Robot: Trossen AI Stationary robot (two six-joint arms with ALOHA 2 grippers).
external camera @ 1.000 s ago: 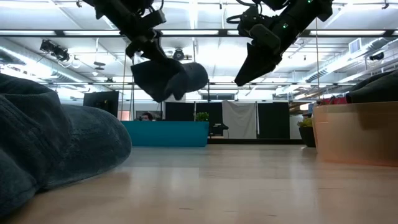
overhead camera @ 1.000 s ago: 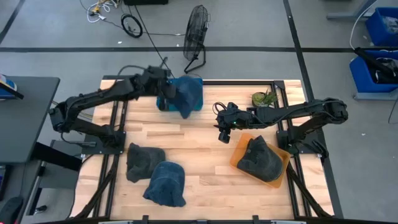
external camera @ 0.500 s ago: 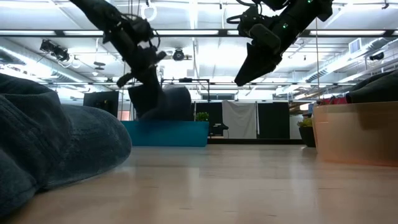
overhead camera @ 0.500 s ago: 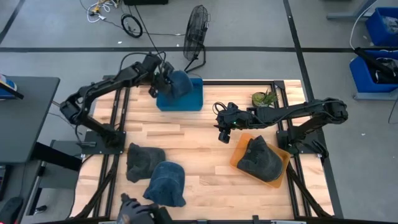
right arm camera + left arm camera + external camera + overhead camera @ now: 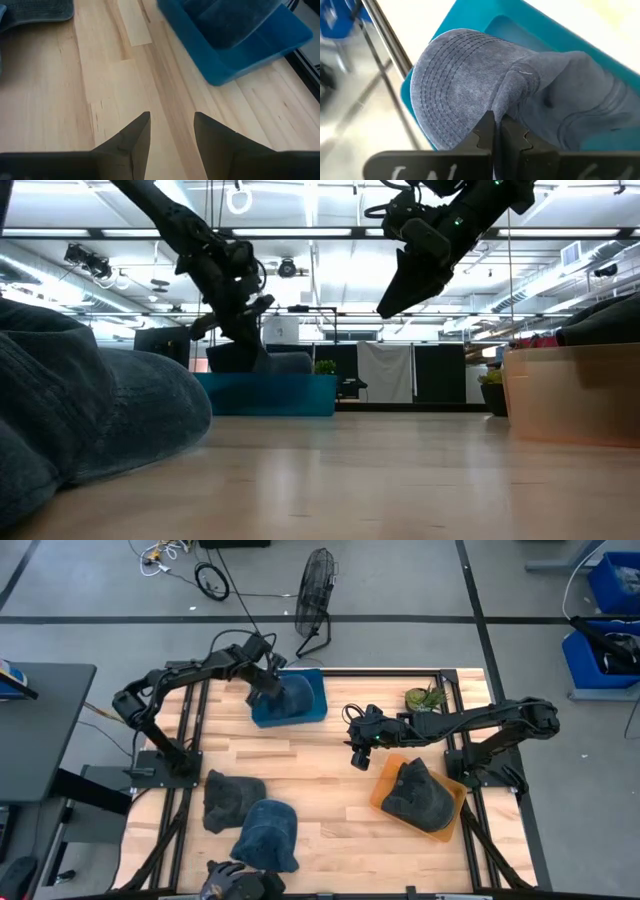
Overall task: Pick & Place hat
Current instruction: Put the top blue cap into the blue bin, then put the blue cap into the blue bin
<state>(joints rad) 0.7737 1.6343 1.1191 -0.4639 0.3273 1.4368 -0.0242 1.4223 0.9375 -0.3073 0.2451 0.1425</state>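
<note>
A blue-grey denim hat (image 5: 297, 693) lies in the blue bin (image 5: 318, 710) at the table's far edge; the low view shows its crown (image 5: 283, 362) just above the bin's wall (image 5: 270, 393). My left gripper (image 5: 268, 688) is down at the bin's left side, shut on that hat (image 5: 465, 75). My right gripper (image 5: 358, 757) hangs open above the bare middle of the table (image 5: 171, 120), between the blue bin and the orange bin, touching nothing. My left gripper pinches a raised fold of the hat's cloth (image 5: 512, 95) between its two shut fingers, where the stitched brim meets the crown. The fingers come slanting down from the table's left. The hat rests in the blue bin, its brim over the bin's wall.
A dark grey hat (image 5: 232, 798) and a blue hat (image 5: 268, 835) lie at the near left of the table. Another dark hat (image 5: 418, 795) sits in the orange bin (image 5: 383, 795) at the right. A small plant (image 5: 425, 698) stands at the far right. A person's hand (image 5: 235, 883) shows at the near edge.
My left gripper has carried the hat toward the far edge and down. The hat hung clear above the blue bin and now rests inside it, still in the shut fingers. A person's hand has come in at the near edge.
</note>
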